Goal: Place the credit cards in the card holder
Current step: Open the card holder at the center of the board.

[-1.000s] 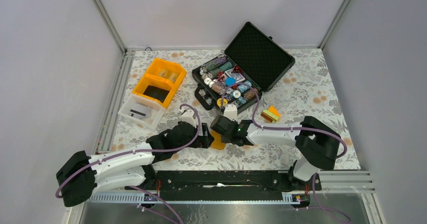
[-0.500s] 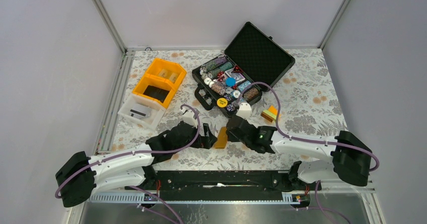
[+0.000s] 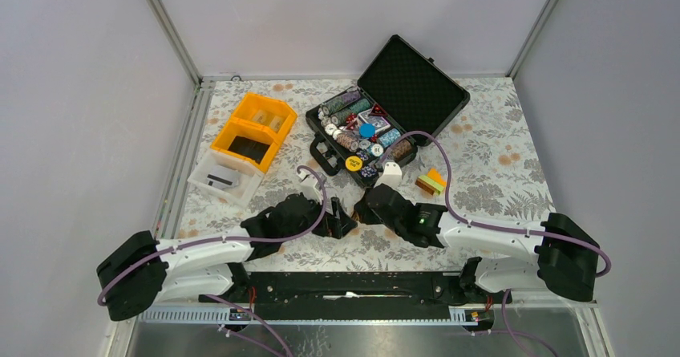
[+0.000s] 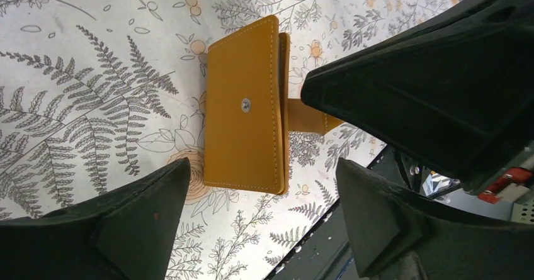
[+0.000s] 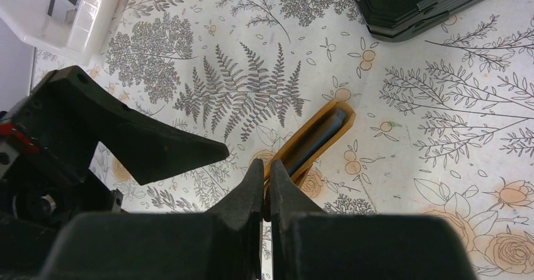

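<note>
The orange card holder (image 4: 244, 113), folded with its snap dot facing the left wrist camera, is held up above the floral cloth. My right gripper (image 5: 265, 167) is shut on the holder's thin orange flap (image 4: 306, 117). In the right wrist view the card holder (image 5: 313, 143) shows edge-on, with pale blue-grey layers inside; I cannot tell credit cards from pockets. My left gripper (image 4: 262, 162) is open, a finger on each side of the holder's near end, not touching it. From above, the left gripper (image 3: 341, 219) and right gripper (image 3: 362, 212) meet and hide the holder.
An open black case (image 3: 417, 84) of poker chips lies behind the grippers. An orange bin (image 3: 252, 128) and a white tray (image 3: 224, 179) sit at the back left. A small coloured stack (image 3: 431, 182) lies to the right. The black rail (image 3: 353, 285) marks the table's near edge.
My right arm swung round and higher and its gripper shut on the holder's flap. The holder was raised. My left gripper moved right around it.
</note>
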